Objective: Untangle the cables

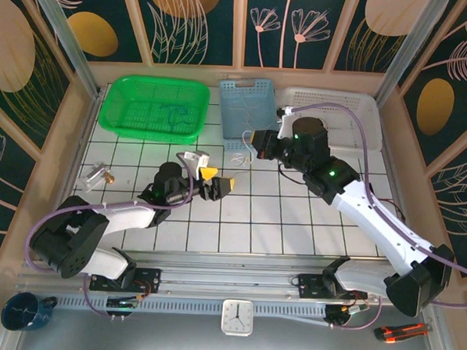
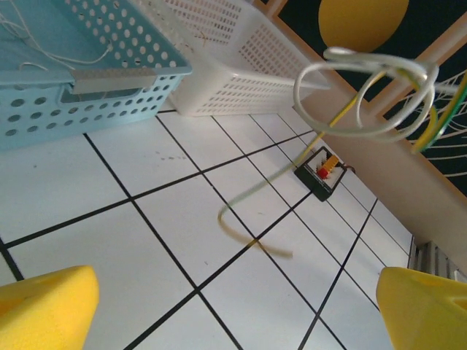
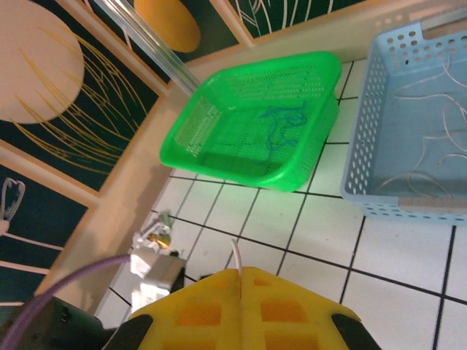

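Cables (image 3: 430,146), thin and white, lie loose in the blue basket (image 3: 365,131) at the right of the right wrist view. A blue cable (image 3: 281,131) sits tangled in the green basket (image 3: 219,157) at centre frame, just beside the blue basket. The right gripper (image 3: 241,281), at the bottom edge, has its yellow fingers pressed together on a thin white strand of the coil (image 2: 365,95). In the left wrist view that coil, white with yellowish strands, hangs in the air at the upper right, and a tail curves down toward the table (image 2: 146,219). Behind the tail, mid-frame, a small black tray (image 2: 319,173) with orange parts rests on the tiles, and the white basket (image 2: 241,65) stands at top centre, touching the blue one. The left gripper (image 1: 219,188) hovers above the table's middle in the top view, its fingers (image 2: 44,306) spread wide and holding nothing, well short of the coil.
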Action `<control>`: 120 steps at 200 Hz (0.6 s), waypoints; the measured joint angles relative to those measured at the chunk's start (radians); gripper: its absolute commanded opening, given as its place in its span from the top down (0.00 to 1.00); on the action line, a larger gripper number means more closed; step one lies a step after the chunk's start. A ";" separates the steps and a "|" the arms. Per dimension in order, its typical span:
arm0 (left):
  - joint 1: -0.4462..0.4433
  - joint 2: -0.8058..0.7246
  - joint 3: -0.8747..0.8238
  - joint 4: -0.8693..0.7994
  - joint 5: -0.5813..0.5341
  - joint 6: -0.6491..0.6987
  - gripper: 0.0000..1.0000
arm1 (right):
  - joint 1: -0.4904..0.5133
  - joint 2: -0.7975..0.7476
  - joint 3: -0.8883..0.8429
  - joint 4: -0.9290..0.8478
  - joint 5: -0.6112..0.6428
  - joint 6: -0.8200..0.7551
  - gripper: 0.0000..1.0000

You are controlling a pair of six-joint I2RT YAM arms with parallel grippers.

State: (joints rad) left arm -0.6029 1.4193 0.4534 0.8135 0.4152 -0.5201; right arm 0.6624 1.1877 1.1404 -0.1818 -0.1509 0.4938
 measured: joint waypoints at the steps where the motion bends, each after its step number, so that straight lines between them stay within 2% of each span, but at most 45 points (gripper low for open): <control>1: 0.000 0.000 0.000 0.001 0.000 0.000 0.03 | 0.000 0.000 0.001 0.001 0.000 0.001 1.00; 120: -0.073 0.125 0.126 0.066 -0.012 0.058 0.03 | 0.021 -0.021 0.029 0.075 0.055 0.117 1.00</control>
State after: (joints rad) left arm -0.6758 1.5440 0.5793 0.8799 0.4034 -0.4625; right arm 0.6834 1.1671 1.1690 -0.1070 -0.0963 0.6113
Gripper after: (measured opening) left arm 0.964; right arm 0.041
